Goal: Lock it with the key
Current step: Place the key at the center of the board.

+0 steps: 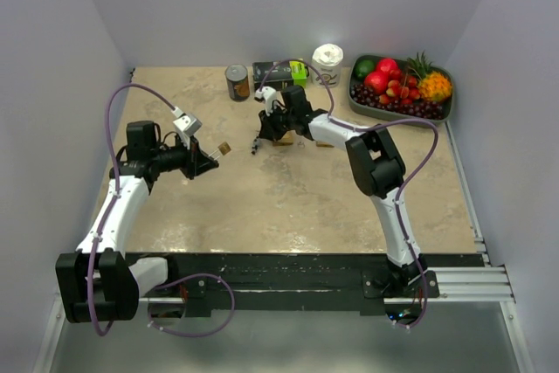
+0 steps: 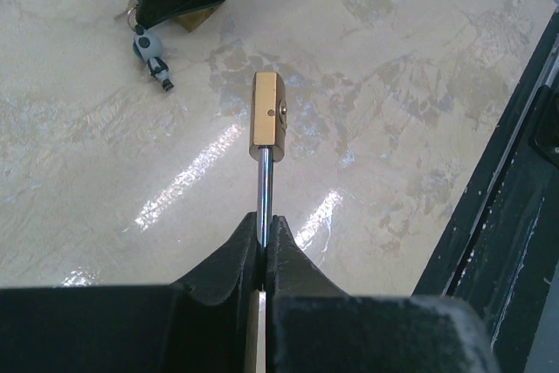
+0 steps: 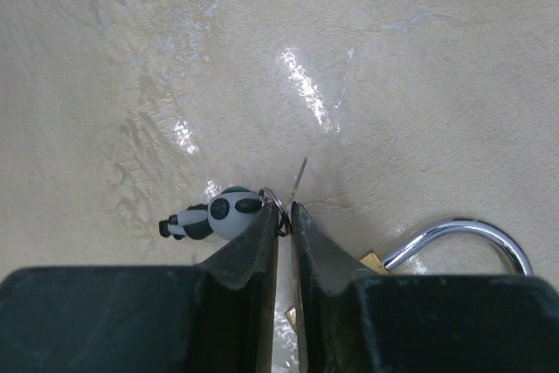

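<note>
Pinching padlock (image 2: 268, 120), left hand (image 2: 264, 233); box (image 1: 293, 72) label blurred.

Bright overhead light leaves white glare streaks on the glossy table (image 2: 367, 58).

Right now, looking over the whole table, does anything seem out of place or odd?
Nothing is spilled or broken. One oddity: the left gripper holds a padlock by its shackle, while a second padlock lies beside the right gripper holding the key.

Marbled table (image 1: 288, 207): can (image 1: 237, 82), box (image 1: 279, 72), fruit tray (image 1: 353, 98)
</note>
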Controlling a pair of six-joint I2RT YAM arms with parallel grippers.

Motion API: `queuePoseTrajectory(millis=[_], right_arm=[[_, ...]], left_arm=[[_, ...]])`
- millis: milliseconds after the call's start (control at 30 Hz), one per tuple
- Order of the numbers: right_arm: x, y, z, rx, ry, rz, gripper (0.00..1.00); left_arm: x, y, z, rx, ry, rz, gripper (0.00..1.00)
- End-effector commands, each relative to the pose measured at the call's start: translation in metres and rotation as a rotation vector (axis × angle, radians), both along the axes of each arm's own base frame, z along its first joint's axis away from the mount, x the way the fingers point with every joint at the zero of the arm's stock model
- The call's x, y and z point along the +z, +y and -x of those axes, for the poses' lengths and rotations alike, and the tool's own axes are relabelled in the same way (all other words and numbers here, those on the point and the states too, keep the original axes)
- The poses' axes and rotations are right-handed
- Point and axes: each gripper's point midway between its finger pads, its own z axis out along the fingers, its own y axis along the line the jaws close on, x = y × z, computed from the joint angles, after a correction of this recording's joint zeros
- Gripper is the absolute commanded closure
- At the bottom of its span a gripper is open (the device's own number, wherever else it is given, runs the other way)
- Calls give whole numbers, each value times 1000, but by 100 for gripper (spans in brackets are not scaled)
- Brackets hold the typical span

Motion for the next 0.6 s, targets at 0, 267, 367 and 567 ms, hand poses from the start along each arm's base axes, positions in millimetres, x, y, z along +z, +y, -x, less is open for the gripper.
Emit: queuePoseTrajectory(millis=[0,267,367,567], right_arm=[[28,9,-12,7,-70,-40,82],[49,12,-13,26,-104,-64,57],[74,14,-3,84,-145,-88,40],[129,9,54,301,-212,-158,10]], left_arm=[[12,-1,-4,-10,-65,14,100],[11,-1,-3,-12,-67,9,100],[9,2,-3,-38,-91,-27,100],[3,6,-2,-196,-151,-137,100]])
